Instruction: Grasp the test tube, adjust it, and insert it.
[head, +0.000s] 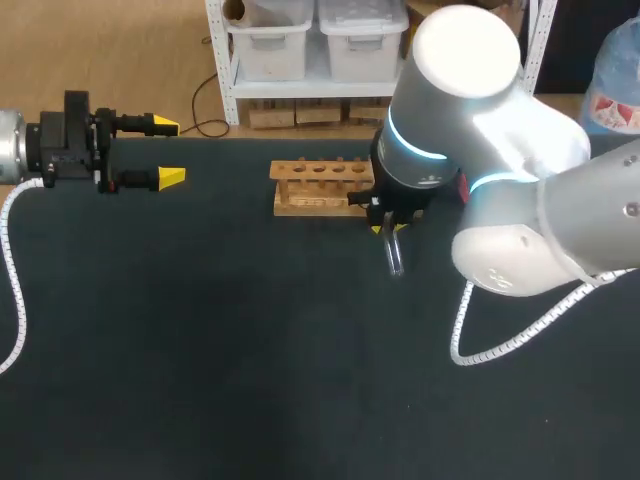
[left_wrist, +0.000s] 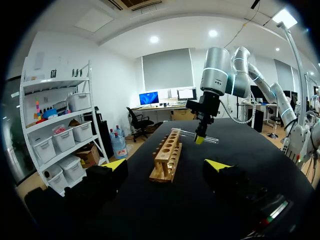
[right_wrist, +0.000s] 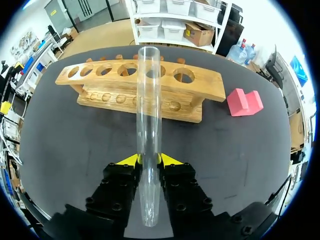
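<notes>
The right end effector (right_wrist: 149, 160) is clamped on the clear test tube (right_wrist: 149, 100), its yellow tips pressing from both sides near one end. The tube's long part points toward the wooden test tube rack (right_wrist: 210, 87), which has a row of round holes. From the left wrist the tube lies roughly level above the black counter (head: 200, 350), near the rack's far end; whether it touches the rack I cannot tell. In the head view the right arm's bulk hides most of that end effector and the rack's right end. A pink block (right_wrist: 245, 102) sits beside the rack. The left end effector (head: 168, 152) stands spread open, holding nothing, well apart from the rack
</notes>
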